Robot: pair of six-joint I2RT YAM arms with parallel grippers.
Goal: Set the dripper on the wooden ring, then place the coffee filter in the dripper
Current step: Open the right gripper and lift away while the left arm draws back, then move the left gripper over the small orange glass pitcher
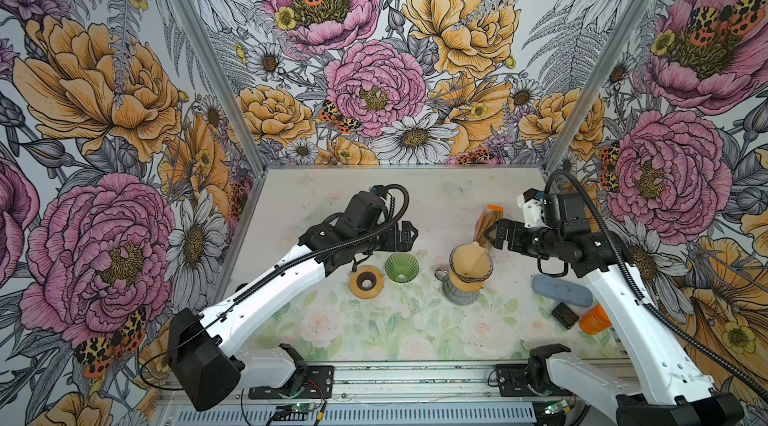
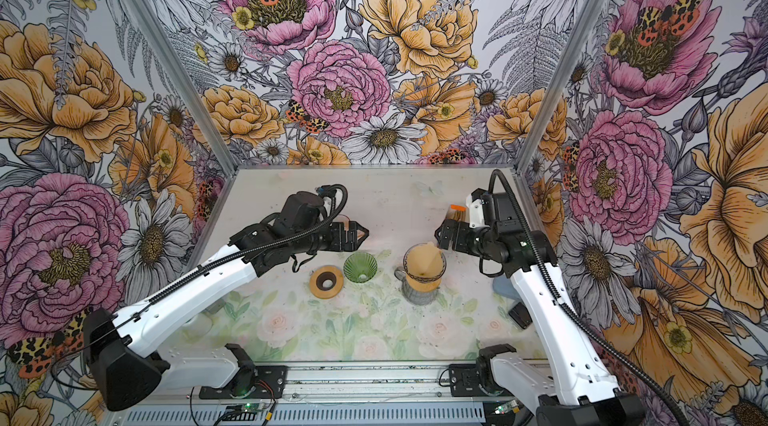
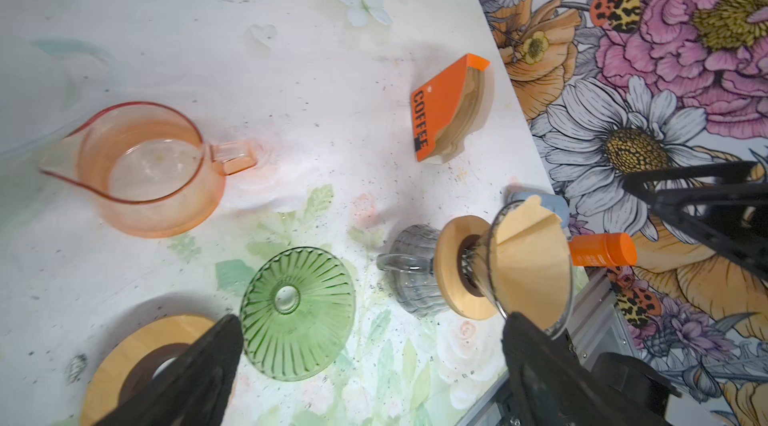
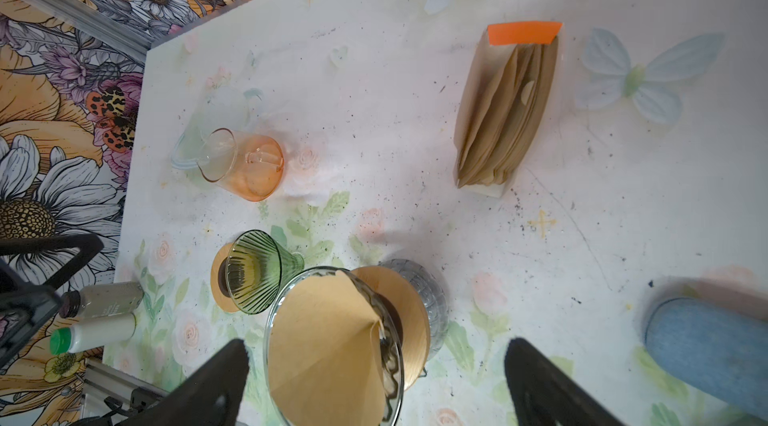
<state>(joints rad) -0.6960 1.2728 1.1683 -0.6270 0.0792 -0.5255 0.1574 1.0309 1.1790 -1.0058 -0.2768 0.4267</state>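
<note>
A brown paper coffee filter [image 1: 470, 262] [image 2: 424, 263] [image 4: 328, 349] [image 3: 530, 261] sits opened as a cone inside the clear glass dripper [image 1: 452, 263] [image 4: 267, 340] [image 3: 494, 232]. The dripper rests on a wooden collar [image 3: 453, 274] atop a grey ribbed glass server [image 1: 461, 297] [image 2: 417, 295]. My right gripper [image 1: 492, 233] [image 2: 438, 236] [image 4: 376, 345] hangs open just above and behind the dripper's rim, holding nothing. My left gripper [image 1: 411, 231] [image 2: 362, 232] [image 3: 372, 320] is open and empty, raised left of the dripper.
A green ribbed glass cone [image 1: 401, 266] [image 3: 297, 311] lies beside a wooden ring [image 1: 365, 281]. An orange "COFFEE" holder of spare filters [image 1: 490, 220] [image 4: 507, 112] stands behind. An orange glass pitcher [image 3: 145, 170] sits back left. At right are a blue case [image 1: 561, 291], black box [image 1: 565, 315] and orange bottle [image 1: 595, 319].
</note>
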